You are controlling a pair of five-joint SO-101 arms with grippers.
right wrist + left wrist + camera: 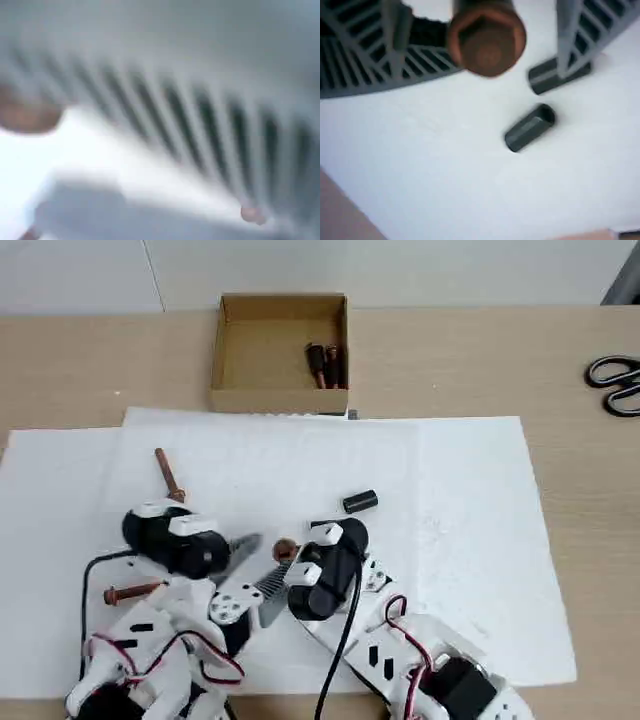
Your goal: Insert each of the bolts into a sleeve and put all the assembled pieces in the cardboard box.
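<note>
left end effector (262, 562) first: its fingers (570, 40) stand spread on either side of a bolt (485, 37) whose head faces my left wrist camera. there is a clear gap on one side, so i judge it is not the one gripping. my right end effector (298, 558) sits right against that bolt, but i cannot tell whether it is pressed together on its sleeve.

the bolt is raised over the white paper (450, 540), farther from the cardboard box (230, 350) than the loose sleeves (360, 502). two loose sleeves lie flat on the paper, well clear of the box. assembled pieces (325, 365) lie inside the box. a second bolt (168, 475) and a third bolt (130, 590) lie on the paper, both well away from the box.

as i judge it, the step is taking this bolt, already in a sleeve, to the box with my right end effector. for the next bolt, i'd come straight down on a loose sleeve, since it is round and will likely roll if nudged. i'd pinch it across its sides and leave one open end free. then i'd lift it level and line its bore with the shank before pushing.
</note>
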